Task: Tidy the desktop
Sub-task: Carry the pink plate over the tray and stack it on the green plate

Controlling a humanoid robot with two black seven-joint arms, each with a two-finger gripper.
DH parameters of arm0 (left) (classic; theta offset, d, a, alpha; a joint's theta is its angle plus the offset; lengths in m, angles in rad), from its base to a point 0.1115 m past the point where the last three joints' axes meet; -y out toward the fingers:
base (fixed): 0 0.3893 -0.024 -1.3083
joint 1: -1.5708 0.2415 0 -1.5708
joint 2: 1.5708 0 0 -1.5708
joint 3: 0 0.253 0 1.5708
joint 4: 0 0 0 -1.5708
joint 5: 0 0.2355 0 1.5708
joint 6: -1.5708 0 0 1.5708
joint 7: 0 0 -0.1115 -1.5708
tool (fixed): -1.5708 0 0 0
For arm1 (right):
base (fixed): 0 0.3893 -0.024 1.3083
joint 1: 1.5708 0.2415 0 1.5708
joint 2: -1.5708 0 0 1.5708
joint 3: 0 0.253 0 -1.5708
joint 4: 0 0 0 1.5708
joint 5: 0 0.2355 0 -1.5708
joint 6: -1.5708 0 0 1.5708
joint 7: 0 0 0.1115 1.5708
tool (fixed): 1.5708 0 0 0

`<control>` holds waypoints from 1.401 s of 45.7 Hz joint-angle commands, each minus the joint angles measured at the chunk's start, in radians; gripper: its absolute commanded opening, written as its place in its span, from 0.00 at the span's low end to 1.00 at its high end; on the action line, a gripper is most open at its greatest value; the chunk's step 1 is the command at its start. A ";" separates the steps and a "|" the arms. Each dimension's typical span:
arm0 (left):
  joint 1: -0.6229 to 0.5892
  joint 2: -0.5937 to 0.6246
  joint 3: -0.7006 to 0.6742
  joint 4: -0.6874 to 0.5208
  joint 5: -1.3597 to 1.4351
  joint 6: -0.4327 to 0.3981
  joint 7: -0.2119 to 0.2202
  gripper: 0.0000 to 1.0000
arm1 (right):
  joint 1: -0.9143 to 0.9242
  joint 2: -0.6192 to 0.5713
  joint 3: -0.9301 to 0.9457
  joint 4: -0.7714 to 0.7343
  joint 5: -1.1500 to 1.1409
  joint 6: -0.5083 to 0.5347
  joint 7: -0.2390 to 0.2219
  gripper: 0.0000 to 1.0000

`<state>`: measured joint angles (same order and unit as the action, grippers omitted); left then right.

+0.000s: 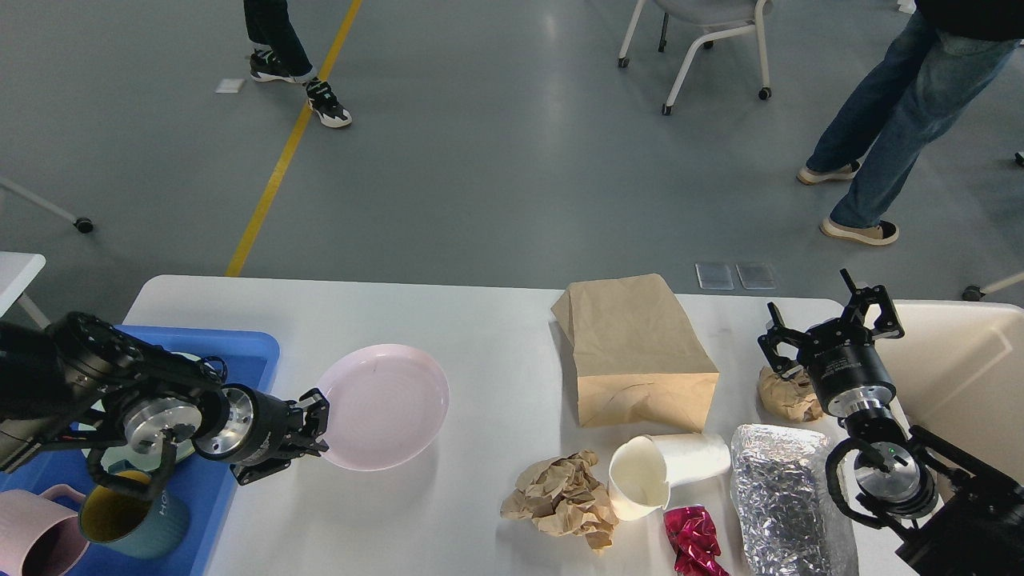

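- A pink mug [32, 532] and a teal mug with a yellow inside [132, 512] sit at the near end of the blue tray [240, 352], which rests on the left end of the desktop [480, 336].
- The left gripper [314, 424] reaches out over the tray's right wall, its jaws pinched on the near-left rim of the pink plate [384, 406]; the plate is tilted, and its shadow falls on the white surface below it.
- The desktop, a wide white top with rounded corners, spans the lower half of the view from the tray to the bin.
- A brown paper bag [636, 352] lies flat right of centre.
- In front of it lie a crumpled ball of brown paper [560, 496], a white paper cup [664, 472] tipped on its side with its mouth toward the left, and a red foil wrapper [694, 540].
- A silver foil packet [780, 500] lies just right of the cup.
- The right gripper [828, 324] hovers with its jaws spread above a small brown paper wad [784, 396].
- A beige bin [960, 368] stands at the far right.
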<state>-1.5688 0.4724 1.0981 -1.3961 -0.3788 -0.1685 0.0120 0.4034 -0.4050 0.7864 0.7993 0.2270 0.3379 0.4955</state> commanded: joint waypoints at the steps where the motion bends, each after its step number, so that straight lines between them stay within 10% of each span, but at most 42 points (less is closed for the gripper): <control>1: -0.199 0.022 0.113 -0.078 0.003 -0.147 -0.018 0.00 | 0.000 0.000 -0.001 0.000 0.000 0.000 0.000 1.00; 16: -0.760 -0.064 0.390 -0.282 0.001 -0.376 -0.064 0.00 | 0.000 0.000 0.001 0.000 0.000 0.000 0.000 1.00; 29: -0.783 -0.049 0.517 -0.215 0.008 -0.439 -0.053 0.00 | 0.000 0.000 0.001 0.000 0.000 0.000 0.000 1.00; 45: -0.533 0.337 0.574 0.164 0.135 -0.459 -0.044 0.00 | 0.000 0.000 -0.001 0.000 0.000 0.001 0.000 1.00; 53: -0.280 0.460 0.376 0.388 0.169 -0.448 0.077 0.00 | 0.000 0.000 0.001 0.000 0.000 0.000 0.000 1.00; 64: 0.182 0.450 -0.009 0.634 0.187 -0.437 0.135 0.00 | 0.000 0.000 -0.001 0.000 0.000 0.001 0.000 1.00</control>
<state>-1.5645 0.9282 1.2359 -0.8579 -0.1971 -0.6105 0.1297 0.4034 -0.4050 0.7859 0.7992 0.2270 0.3386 0.4955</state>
